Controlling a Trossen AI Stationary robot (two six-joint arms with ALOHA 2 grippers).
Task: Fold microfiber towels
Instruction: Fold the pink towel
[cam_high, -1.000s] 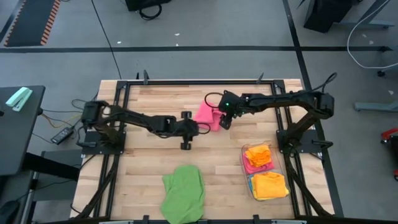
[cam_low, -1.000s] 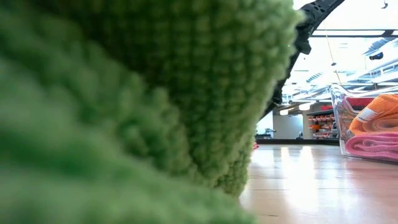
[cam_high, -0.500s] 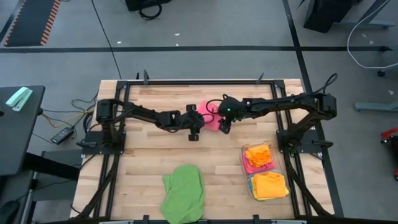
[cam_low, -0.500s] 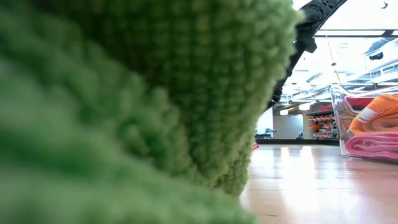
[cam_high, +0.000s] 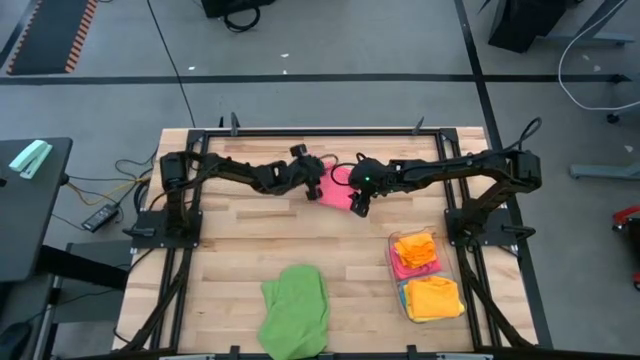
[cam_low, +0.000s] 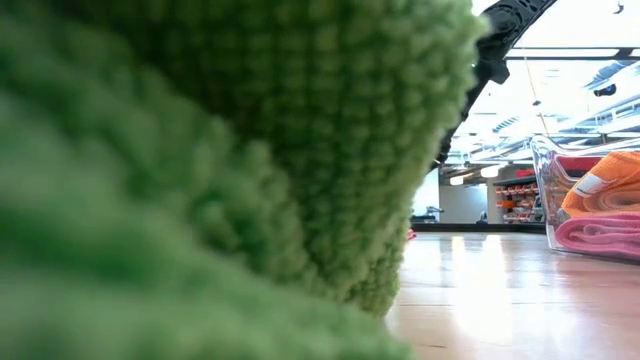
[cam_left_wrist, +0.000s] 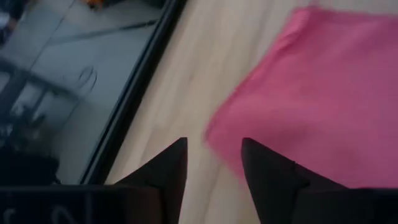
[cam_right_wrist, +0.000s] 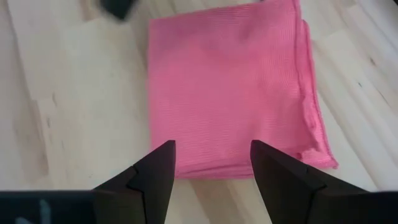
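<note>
High view showing pink towel (cam_high: 338, 187) lying folded between left gripper (cam_high: 311, 170) and right gripper (cam_high: 357, 204), both hovering with fingers apart, gripping nothing.

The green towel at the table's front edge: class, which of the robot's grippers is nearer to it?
Right, narrowly. The right gripper hangs at the pink towel's front-right corner, toward the green towel. The left gripper is at its far-left corner, farther back.

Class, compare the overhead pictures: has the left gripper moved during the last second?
Yes. The left gripper has moved toward the table's far edge and rightward, from beside the pink towel's near-left corner to its far-left edge.
</note>
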